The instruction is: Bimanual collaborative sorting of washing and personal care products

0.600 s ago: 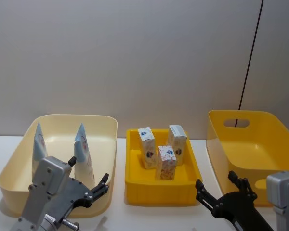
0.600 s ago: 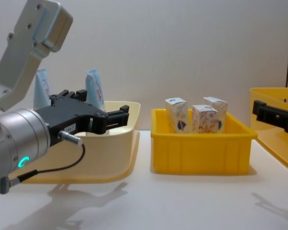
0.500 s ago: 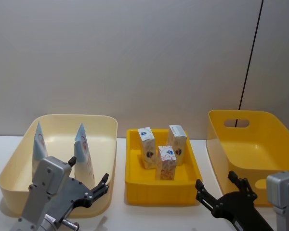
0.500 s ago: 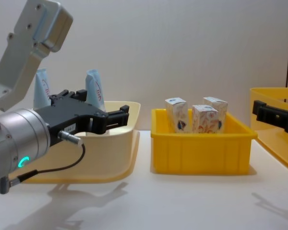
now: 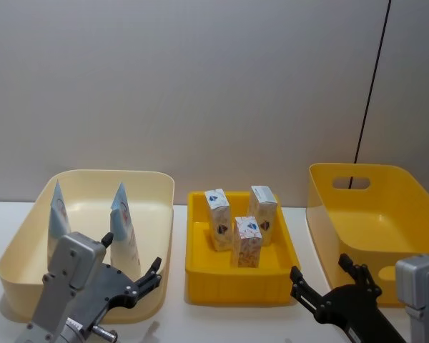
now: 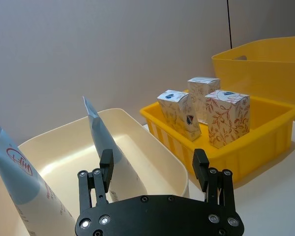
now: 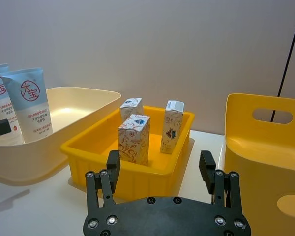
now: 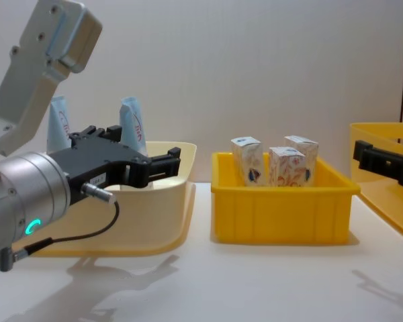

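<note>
Two pale blue-white tubes [image 5: 57, 214] [image 5: 123, 223] stand upright in the cream bin [image 5: 161, 187] on the left. Three white cartons with orange swirls [image 5: 217, 218] [image 5: 262, 213] [image 5: 248, 241] stand in the small yellow tray [image 5: 200, 275] at the centre. My left gripper [image 5: 131, 260] hovers open at the cream bin's near edge, pointing toward the nearer tube [image 6: 99, 130]; its fingers [image 6: 106, 163] hold nothing. My right gripper [image 5: 319, 270] is open and empty in front of the tray and the large yellow bin [image 5: 386, 207], facing the cartons [image 7: 134, 137].
The large yellow bin with a handle slot stands at the right. A grey wall closes off the back of the white table. Narrow gaps separate the three containers. The bare table strip lies in front of them.
</note>
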Controlling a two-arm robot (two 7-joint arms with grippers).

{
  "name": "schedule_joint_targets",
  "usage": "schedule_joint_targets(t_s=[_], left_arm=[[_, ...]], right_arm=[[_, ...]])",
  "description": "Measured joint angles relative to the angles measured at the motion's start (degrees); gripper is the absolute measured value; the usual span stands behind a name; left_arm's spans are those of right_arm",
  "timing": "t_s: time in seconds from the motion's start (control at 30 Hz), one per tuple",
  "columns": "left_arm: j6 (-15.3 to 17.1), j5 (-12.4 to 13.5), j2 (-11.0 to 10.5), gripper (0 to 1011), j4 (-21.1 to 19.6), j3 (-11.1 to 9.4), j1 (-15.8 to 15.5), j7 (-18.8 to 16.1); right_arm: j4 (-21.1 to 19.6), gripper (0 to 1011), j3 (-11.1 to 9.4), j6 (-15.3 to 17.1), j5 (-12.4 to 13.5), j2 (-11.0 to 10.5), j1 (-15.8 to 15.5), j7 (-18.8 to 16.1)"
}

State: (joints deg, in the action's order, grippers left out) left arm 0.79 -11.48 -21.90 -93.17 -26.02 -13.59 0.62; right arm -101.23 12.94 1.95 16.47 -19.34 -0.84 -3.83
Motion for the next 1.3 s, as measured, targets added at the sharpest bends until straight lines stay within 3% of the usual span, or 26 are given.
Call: schedule_joint_targets(t_s=[1.07,1.3], left_arm=[[0.07,-0.04,0.05,1003,0.00,0.11,0.00,0.03],[1.73,-1.59,0.58,1003,0.41,1.08,-0.28,0.68]], right_arm=[[0.00,1001,0.00,0.00,0.00,0.00,0.00,0.00],[0.00,1001,0.00,0.00,0.00,0.00,0.00,0.00]])
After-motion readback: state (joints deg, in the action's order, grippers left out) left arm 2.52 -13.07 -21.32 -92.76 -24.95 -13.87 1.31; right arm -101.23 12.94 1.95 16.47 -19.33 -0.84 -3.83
